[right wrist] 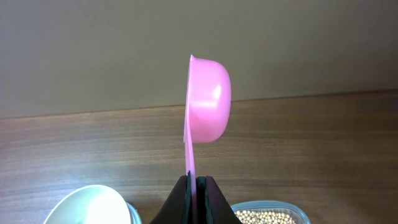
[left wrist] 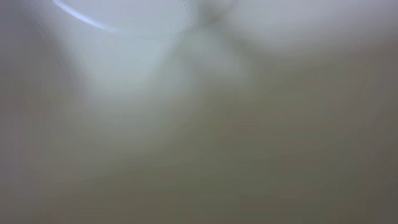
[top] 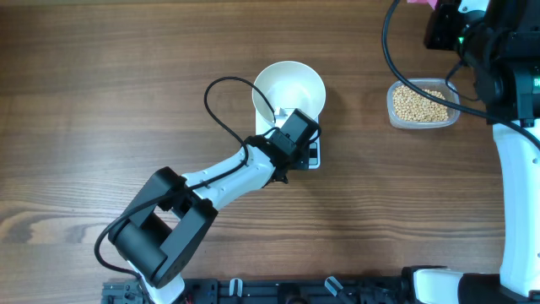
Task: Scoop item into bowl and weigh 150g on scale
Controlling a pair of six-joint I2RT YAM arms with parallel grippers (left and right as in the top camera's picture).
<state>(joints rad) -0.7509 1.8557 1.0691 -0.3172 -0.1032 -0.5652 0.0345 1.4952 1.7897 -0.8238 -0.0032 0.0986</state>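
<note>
From above, your left gripper [top: 287, 127] hangs over the scale [top: 314, 157], at the near rim of the bowl [top: 291, 84] that sits on it. The beans [top: 420, 105] lie in a clear tub [top: 390, 103], well off to the right.

The left wrist view is all blur. The jaws are closed, on nothing you can make out.

In the right wrist view, your right gripper [right wrist: 196, 186] is clamped tight on the handle of a pink scoop [right wrist: 208, 99], whose cup stands on edge above the fingers.

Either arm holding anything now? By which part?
Right fingers pinch the pink scoop by its flat handle, cup end up. Left arm ends at the rim of the white bowl; its camera is blurred, so a hold there cannot be told.
</note>
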